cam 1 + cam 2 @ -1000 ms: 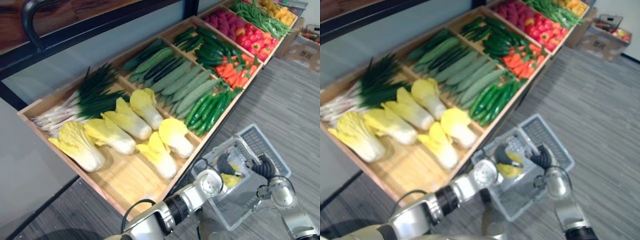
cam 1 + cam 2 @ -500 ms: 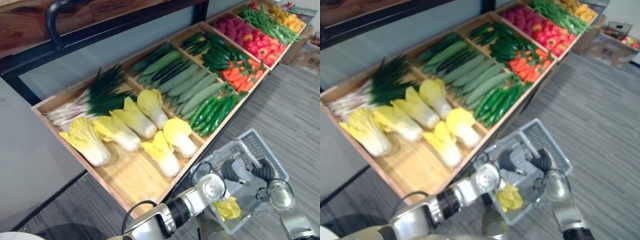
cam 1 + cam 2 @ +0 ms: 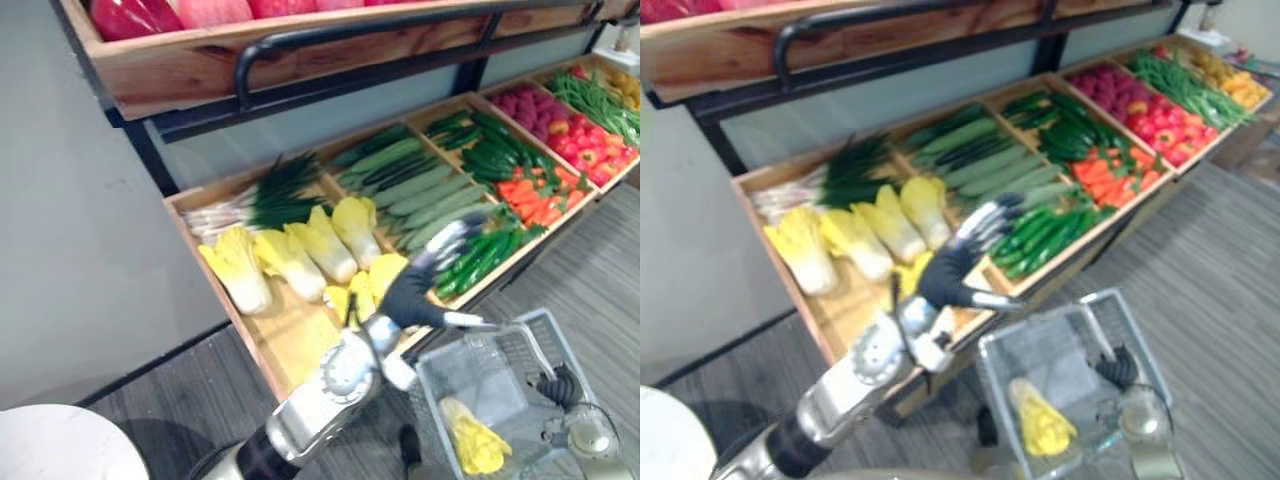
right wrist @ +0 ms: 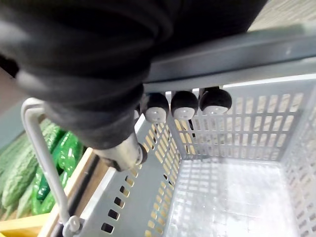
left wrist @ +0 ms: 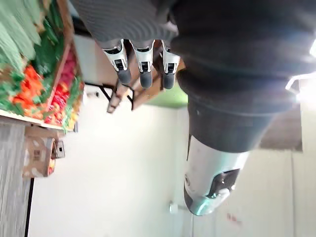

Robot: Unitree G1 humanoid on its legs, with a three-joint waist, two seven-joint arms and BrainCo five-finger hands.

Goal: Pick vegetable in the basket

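Hovering with straight, spread fingers and nothing in it, the left robot hand (image 3: 418,282) hung above the wooden crate (image 3: 285,345) of cabbages (image 3: 300,262) while the right robot hand (image 3: 560,386) curled round the grey basket (image 3: 1040,345) rim, one yellow cabbage (image 3: 472,440) lying inside.

Yellow cabbage (image 3: 472,440) lying in grey basket (image 3: 450,361), leafy end nearest robot

Silver-grey tubular arm (image 3: 310,410), left robot hand (image 3: 415,288) dark-covered, silver fingers (image 5: 143,59) with dark tips, right robot hand (image 3: 1118,367) alike.
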